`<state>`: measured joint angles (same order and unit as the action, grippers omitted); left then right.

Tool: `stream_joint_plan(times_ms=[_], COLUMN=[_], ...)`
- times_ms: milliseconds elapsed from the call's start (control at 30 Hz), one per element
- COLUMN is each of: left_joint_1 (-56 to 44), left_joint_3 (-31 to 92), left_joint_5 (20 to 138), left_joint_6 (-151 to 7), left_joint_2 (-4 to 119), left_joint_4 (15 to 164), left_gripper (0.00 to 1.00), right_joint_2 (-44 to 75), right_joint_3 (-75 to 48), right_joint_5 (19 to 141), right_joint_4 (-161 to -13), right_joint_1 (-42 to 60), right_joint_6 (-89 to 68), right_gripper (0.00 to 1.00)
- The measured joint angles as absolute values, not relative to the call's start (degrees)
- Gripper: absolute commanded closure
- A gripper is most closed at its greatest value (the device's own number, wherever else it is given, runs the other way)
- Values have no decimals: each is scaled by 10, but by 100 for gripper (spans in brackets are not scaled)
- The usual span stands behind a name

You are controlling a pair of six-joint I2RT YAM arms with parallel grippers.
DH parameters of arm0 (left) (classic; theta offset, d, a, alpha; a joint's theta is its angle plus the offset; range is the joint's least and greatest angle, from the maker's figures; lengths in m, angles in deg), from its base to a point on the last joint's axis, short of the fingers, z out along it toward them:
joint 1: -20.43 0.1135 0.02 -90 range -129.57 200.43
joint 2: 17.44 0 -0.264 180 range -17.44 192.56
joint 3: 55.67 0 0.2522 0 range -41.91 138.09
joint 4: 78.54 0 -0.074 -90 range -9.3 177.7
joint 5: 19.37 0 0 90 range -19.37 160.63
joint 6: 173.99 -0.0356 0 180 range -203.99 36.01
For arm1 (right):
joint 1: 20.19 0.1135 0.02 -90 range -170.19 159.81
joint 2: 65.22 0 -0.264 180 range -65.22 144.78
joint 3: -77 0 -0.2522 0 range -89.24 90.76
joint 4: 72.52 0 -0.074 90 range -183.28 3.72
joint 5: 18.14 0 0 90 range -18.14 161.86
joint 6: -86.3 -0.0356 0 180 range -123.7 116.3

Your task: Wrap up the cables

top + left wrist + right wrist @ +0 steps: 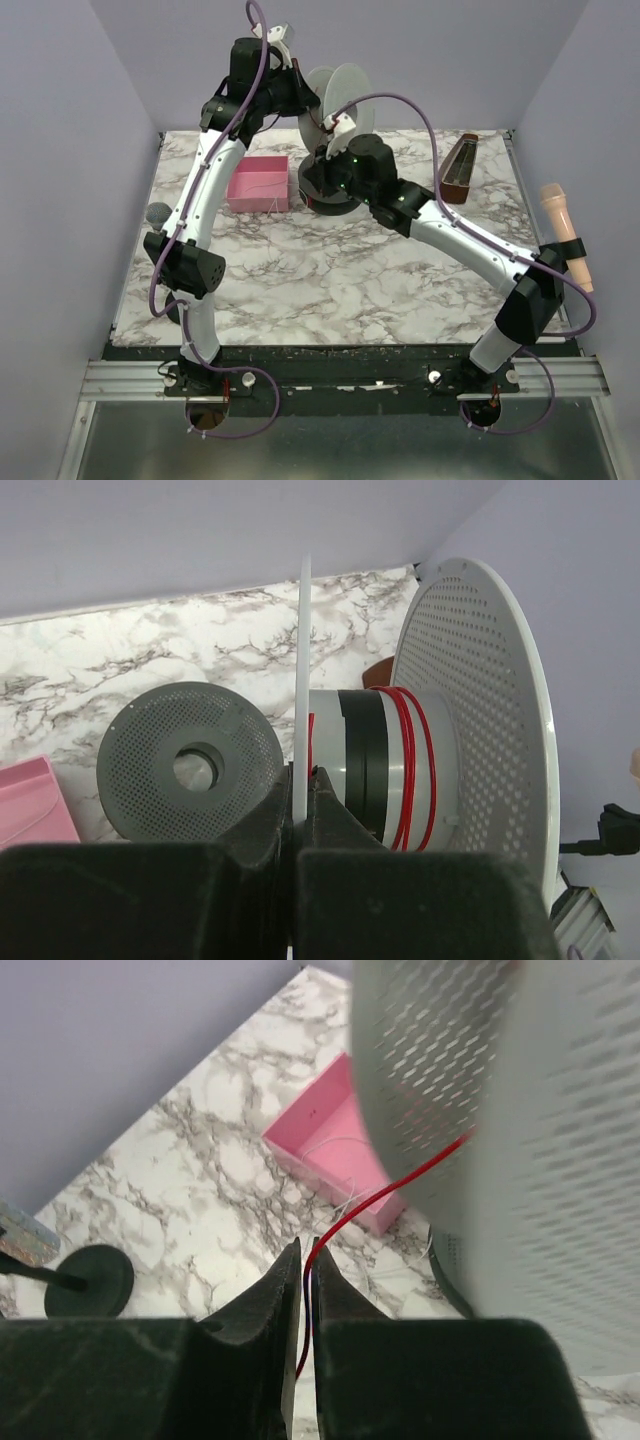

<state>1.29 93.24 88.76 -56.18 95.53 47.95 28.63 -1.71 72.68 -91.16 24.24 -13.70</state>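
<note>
A white perforated spool (470, 730) is held up above the back of the table; it also shows in the top view (338, 98). Red cable (410, 770) is wound in a few turns round its grey core. My left gripper (303, 772) is shut on the spool's thin near flange (303, 660); in the top view it (306, 92) is at the spool's left side. My right gripper (307, 1245) is nearly closed round the loose red cable (390, 1195), which runs taut up to the blurred spool (480, 1110). In the top view the right gripper (316, 172) is just below the spool.
A dark grey spool (190, 762) stands on the marble table (330, 270) under the right gripper. A pink box (258, 185) with thin white wire is left of it. A brown wedge-shaped case (458, 165) is back right. One microphone (565, 235) is right, another (158, 212) left.
</note>
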Motion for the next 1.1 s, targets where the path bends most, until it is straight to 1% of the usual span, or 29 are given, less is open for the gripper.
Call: stream_joint_plan(times_ms=[167,233,300,367,433,467,567,700,867,967,1100], left_joint_1=[10,10,10,11,12,14,16,17,19,20,21], left_joint_3=[934,934,936,939,943,945,947,947,947,947,946], left_joint_5=[872,871,871,871,872,872,876,884,899,919,963], left_joint_6=[-567,-570,-575,-580,-582,-583,-586,-592,-594,-600,-607], left_joint_2=[955,955,955,955,955,955,955,955,955,955,952], left_joint_4=[487,487,487,486,486,486,486,485,485,486,487], left_gripper=[100,100,100,100,100,100,100,100,100,100,100], right_joint_2=[296,294,294,292,289,284,264,231,194,182,193], right_joint_3=[-29,-47,-67,-96,-125,-145,-210,-271,-300,-327,-351], right_joint_5=[667,653,649,654,673,686,727,770,819,878,957], right_joint_4=[-925,-923,-923,-916,-901,-891,-858,-811,-744,-688,-649], right_joint_1=[274,274,271,264,255,250,230,205,174,144,102], right_joint_6=[-118,-112,-111,-113,-120,-126,-148,-173,-187,-207,-223], right_gripper=[83,86,86,84,84,86,99,99,99,99,99])
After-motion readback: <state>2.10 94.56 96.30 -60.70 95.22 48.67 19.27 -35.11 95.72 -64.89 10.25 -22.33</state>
